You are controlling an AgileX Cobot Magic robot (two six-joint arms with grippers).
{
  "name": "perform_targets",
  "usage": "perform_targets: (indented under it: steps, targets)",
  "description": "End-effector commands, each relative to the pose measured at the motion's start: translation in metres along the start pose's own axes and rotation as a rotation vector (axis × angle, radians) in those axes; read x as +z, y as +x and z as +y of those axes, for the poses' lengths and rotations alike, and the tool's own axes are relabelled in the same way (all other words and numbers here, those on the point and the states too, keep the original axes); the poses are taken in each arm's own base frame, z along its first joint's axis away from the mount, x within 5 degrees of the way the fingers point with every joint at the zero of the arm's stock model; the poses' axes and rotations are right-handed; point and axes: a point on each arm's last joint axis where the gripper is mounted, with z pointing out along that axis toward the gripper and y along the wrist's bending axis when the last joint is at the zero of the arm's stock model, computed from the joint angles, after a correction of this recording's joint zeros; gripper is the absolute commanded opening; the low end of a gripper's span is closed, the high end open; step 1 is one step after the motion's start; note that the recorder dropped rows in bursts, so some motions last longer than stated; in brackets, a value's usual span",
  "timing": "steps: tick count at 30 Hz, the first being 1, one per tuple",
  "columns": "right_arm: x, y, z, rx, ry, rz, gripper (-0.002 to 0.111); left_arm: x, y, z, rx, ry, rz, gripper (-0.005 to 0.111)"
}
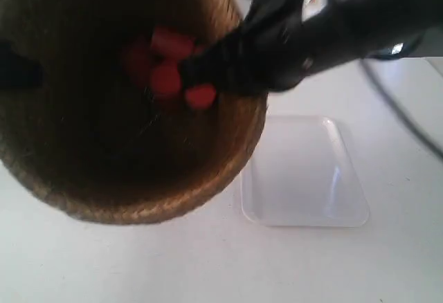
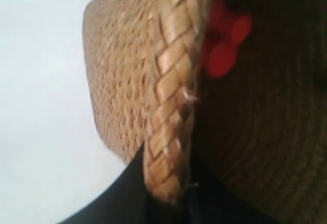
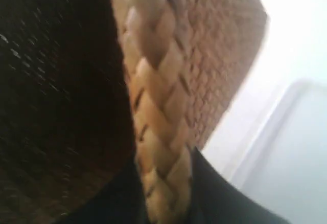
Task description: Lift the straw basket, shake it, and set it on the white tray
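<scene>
- Left wrist view is showing the left gripper (image 2: 166, 206) clamping the basket (image 2: 127, 81) by its rim: the thick braid is running between the two dark fingers, one inside and one outside.
- Right wrist view is showing the right gripper (image 3: 164, 203) pinching the rim the same way. The tray (image 3: 301, 152) is lying on the table (image 3: 296, 29) past the basket's outer wall, apart from it.
- Exterior view is showing the basket filling the view's left, blurred, with its mouth facing the camera. It is hanging from the two grips, seemingly clear of the table. Its rim is overlapping the tray's far left corner in the picture, but it is not standing on the tray.
- Brown braided straw is making up the basket, with a tightly woven wall narrowing toward the base and a wide round rim. Red pieces (image 1: 169, 75) are lying in its dark inside.
</scene>
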Motion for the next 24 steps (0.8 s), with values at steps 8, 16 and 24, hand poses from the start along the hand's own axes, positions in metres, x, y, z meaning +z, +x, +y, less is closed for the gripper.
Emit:
perform_targets:
  steps: [8,16,24]
  targets:
    - [0.017,0.010,0.003,-0.020,-0.014,0.041,0.000,-0.011,-0.005,-0.007,0.040,0.032,-0.049,0.000]
    - [0.032,0.023,0.000,-0.002,-0.007,0.032,0.000,-0.010,-0.004,-0.006,0.064,0.030,-0.047,0.000]
    - [-0.092,-0.042,0.030,-0.100,-0.110,-0.313,0.000,-0.089,-0.049,-0.054,0.237,0.176,-0.333,0.000]
